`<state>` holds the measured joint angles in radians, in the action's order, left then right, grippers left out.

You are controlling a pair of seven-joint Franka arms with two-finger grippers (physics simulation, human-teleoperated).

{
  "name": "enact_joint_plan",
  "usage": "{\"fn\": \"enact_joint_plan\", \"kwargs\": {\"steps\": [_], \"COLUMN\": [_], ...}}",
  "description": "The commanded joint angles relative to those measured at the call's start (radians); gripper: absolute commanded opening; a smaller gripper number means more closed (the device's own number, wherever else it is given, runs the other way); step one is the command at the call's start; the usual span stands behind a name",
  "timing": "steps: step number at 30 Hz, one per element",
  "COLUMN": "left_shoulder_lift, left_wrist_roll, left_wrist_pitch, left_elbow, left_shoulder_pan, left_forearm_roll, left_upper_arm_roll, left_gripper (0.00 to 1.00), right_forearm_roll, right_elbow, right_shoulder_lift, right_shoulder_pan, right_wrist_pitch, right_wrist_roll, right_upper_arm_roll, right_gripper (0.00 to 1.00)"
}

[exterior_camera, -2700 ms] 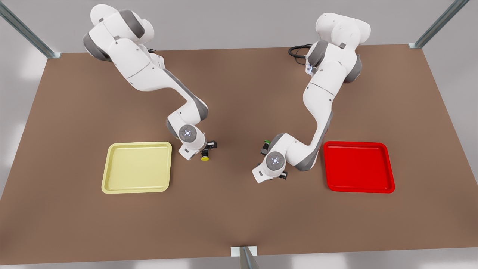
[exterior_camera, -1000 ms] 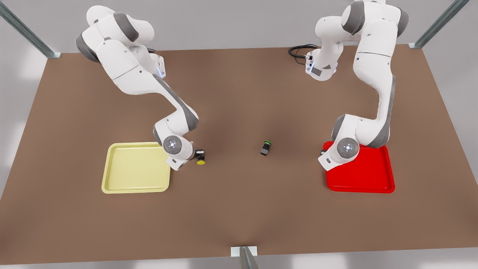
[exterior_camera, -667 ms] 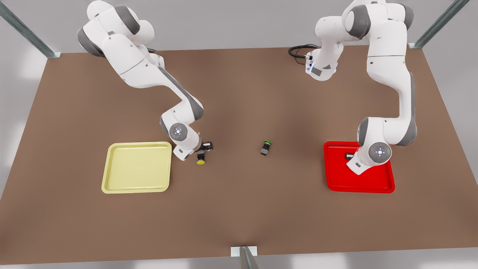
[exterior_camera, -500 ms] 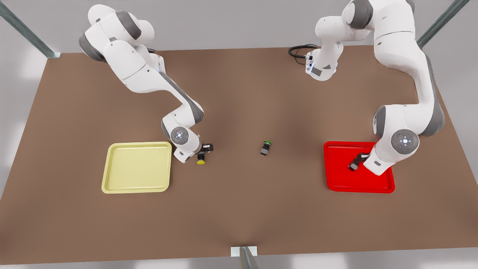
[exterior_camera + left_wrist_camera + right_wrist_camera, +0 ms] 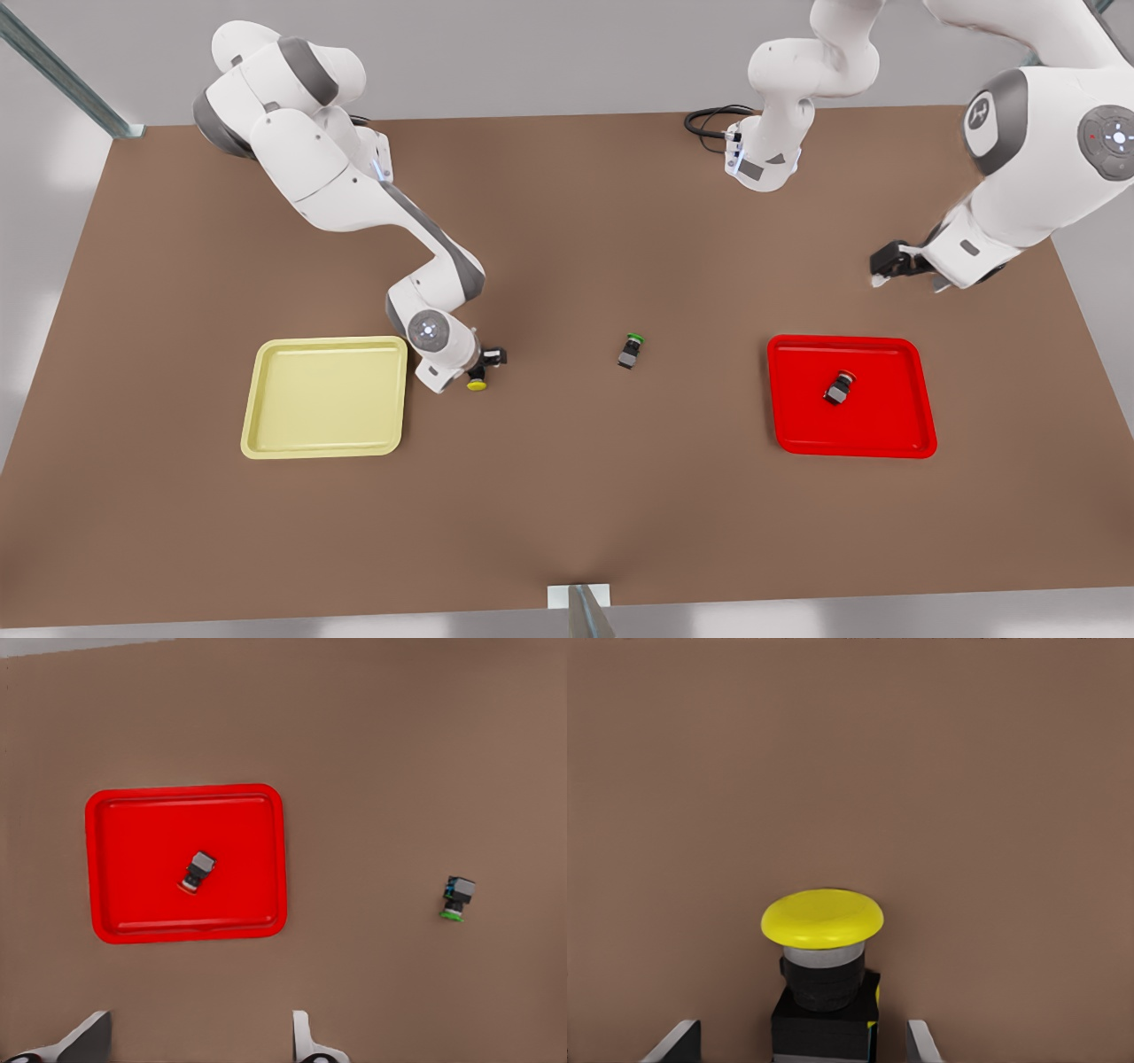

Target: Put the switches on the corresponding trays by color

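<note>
At the front view's left, the pale yellow tray [image 5: 324, 397] lies bare on the brown worktop [image 5: 567, 505]. Just beside its upper right corner sits the right gripper [image 5: 483, 365], low over the worktop. In the right wrist view its jaws stand either side of the yellow switch [image 5: 823, 970], with a gap showing on both sides, so they look released rather than clenched, though the tips are barely in frame. The yellow switch [image 5: 477, 379] rests on the worktop outside the tray.

Near the middle of the frame the green-capped switch [image 5: 630, 351] lies alone, well apart from both trays.

Farther right, the bright red tray [image 5: 886, 434] holds the red switch [image 5: 839, 387], tilted on its side near the tray's centre. In the upper right, the left gripper [image 5: 886, 268] hangs clear of the tray, its jaws spread and carrying nothing. A black cable [image 5: 706, 120] curls by the arm base at the upper middle.
</note>
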<state>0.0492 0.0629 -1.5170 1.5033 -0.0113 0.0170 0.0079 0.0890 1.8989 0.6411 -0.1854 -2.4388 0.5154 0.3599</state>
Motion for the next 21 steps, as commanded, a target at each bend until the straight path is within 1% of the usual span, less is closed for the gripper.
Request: {"fn": "enact_joint_plan", "kwargs": {"steps": [1, 4, 5, 6, 7, 13, 16, 21], "left_shoulder_lift": [0.001, 0.004, 0.004, 0.004, 0.004, 0.006, 0.006, 0.008], "left_wrist_roll": [0.0, -0.009, -0.009, -0.009, -0.008, -0.002, -0.005, -0.003], "left_wrist_pitch": [0.0, -0.002, 0.001, 0.001, 0.001, 0.0, 0.001, 0.003], "left_elbow": [-0.002, -0.003, -0.003, -0.005, -0.003, -0.005, -0.005, -0.005], "left_shoulder_pan": [-0.041, -0.041, -0.041, -0.041, -0.041, -0.041, -0.041, -0.041], "left_forearm_roll": [0.008, 0.008, 0.009, 0.009, 0.009, 0.011, 0.011, 0.011], "left_upper_arm_roll": [0.0, 0.0, 0.0, 0.0, -0.002, 0.0, 0.0, 0.0], "left_gripper": [1.0, 1.0, 1.0, 1.0, 1.0, 1.0, 1.0, 1.0], "right_forearm_roll": [0.0, 0.0, 0.0, 0.0, 0.0, 0.0, 0.0, 0.0], "right_elbow": [0.0, 0.0, -0.001, -0.003, -0.003, -0.004, -0.006, -0.012], "right_shoulder_lift": [0.0, 0.008, 0.008, 0.008, 0.008, 0.006, 0.006, -0.003], "right_shoulder_pan": [0.0, -0.002, -0.002, 0.0, 0.0, 0.001, 0.003, 0.014], "right_wrist_pitch": [0.001, 0.0, 0.001, 0.003, 0.004, 0.015, 0.015, 0.021], "right_wrist_roll": [0.0, 0.0, 0.0, -0.002, -0.002, 0.0, -0.003, -0.006], "right_upper_arm_roll": [0.001, 0.001, 0.001, 0.001, 0.001, 0.001, 0.001, 0.001], "right_gripper": [0.8, 0.8, 0.68, 0.5, 0.44, 0.43, 0.46, 0.49]}}
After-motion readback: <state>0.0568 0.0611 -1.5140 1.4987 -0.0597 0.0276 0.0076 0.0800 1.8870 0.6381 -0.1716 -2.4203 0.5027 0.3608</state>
